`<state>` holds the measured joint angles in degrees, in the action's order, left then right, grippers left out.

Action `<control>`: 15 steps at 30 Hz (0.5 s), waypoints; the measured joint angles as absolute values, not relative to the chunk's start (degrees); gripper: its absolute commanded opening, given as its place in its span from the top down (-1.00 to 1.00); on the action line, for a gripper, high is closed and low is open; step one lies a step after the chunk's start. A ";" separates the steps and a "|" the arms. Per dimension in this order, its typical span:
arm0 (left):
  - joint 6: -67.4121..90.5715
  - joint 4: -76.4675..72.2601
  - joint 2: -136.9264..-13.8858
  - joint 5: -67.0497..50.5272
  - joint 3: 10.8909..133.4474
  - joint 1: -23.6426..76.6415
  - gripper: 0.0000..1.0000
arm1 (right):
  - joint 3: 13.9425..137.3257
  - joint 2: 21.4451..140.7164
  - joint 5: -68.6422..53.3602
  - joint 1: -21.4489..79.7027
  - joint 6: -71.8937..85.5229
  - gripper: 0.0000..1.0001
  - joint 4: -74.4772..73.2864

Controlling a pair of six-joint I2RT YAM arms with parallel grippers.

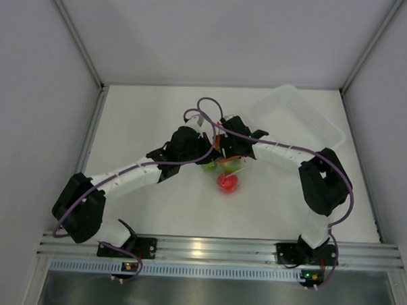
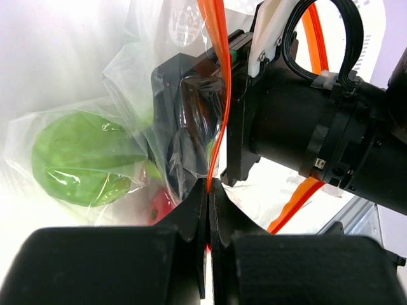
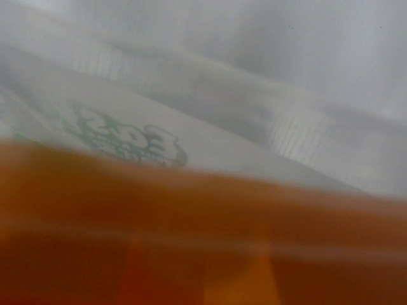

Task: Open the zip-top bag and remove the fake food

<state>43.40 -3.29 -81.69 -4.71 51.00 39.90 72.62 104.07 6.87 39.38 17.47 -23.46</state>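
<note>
Pinching the zip-top bag (image 2: pixel 127 82) by its red strip, left end effector (image 2: pixel 208 185) fully closed, to hold the mouth up; can't tell what right end effector (image 1: pixel 221 146) has.

White table (image 1: pixel 144 123) — clear tub (image 1: pixel 301 120) far right, red ball (image 1: pixel 228 182) near centre.

The blurred zip-top bag (image 3: pixel 210 114) fills the right wrist view.
</note>
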 measured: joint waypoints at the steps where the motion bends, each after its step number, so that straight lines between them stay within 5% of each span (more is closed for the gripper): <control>1: 43.42 -3.40 -81.73 -4.71 50.92 40.01 1.00 | 72.62 103.96 6.66 39.38 17.34 -0.56 -23.92; 15: 44.14 -6.09 -82.52 -5.61 50.87 42.11 1.00 | 69.25 99.02 5.74 39.35 15.31 -0.60 -26.59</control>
<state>44.14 -6.09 -82.52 -5.61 50.87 42.11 69.25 99.02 5.74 39.35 15.31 -26.59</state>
